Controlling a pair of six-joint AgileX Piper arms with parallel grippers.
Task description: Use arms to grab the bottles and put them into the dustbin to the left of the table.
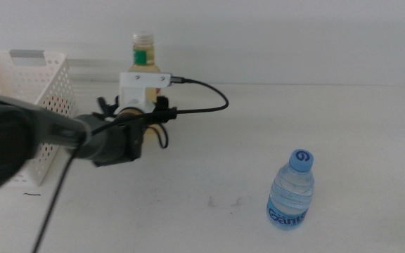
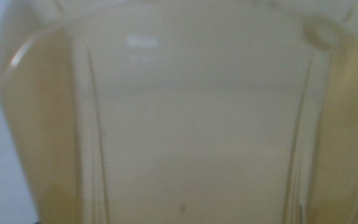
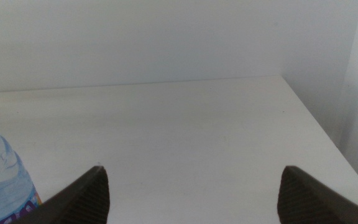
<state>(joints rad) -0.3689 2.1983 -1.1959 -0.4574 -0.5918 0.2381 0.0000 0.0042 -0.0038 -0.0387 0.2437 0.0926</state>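
The left hand (image 1: 140, 105) is reaching around the yellow-liquid bottle (image 1: 142, 51) beside the dustbin (image 1: 44, 88); its grip cannot be told. The right hand (image 3: 191, 186) is waiting spread apart by the water bottle (image 1: 291, 190) on the desk (image 1: 343, 126). Next, likely: lift, carry binward.

Plain white wall (image 1: 294, 35) behind table; nothing else distinguishable.
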